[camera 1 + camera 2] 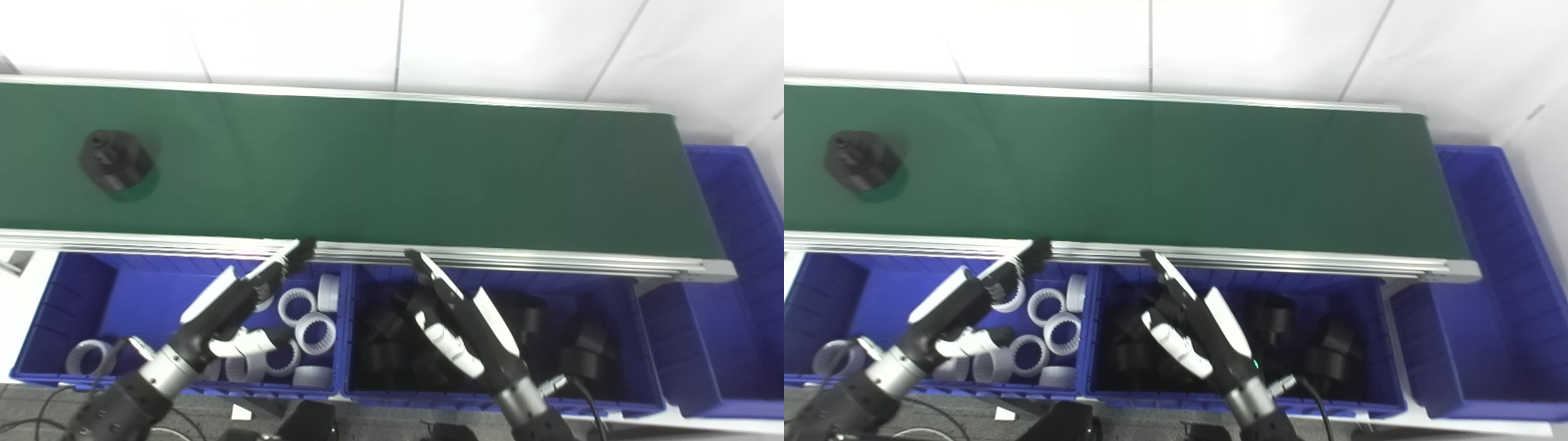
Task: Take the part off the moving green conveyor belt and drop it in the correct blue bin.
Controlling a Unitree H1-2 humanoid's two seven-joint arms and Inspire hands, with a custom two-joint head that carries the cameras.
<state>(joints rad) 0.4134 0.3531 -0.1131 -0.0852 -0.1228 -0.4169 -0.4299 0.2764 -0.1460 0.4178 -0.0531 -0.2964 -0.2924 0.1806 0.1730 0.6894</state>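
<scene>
Near the left end of the green conveyor belt [392, 171] a black part [115, 160] rides unpicked, while the left hand [245, 300] and right hand [456, 324] wait spread and empty over the blue bins [490, 401].

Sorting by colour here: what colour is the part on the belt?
Black, the part at the belt's left end; clearest in the left eye view.
</scene>
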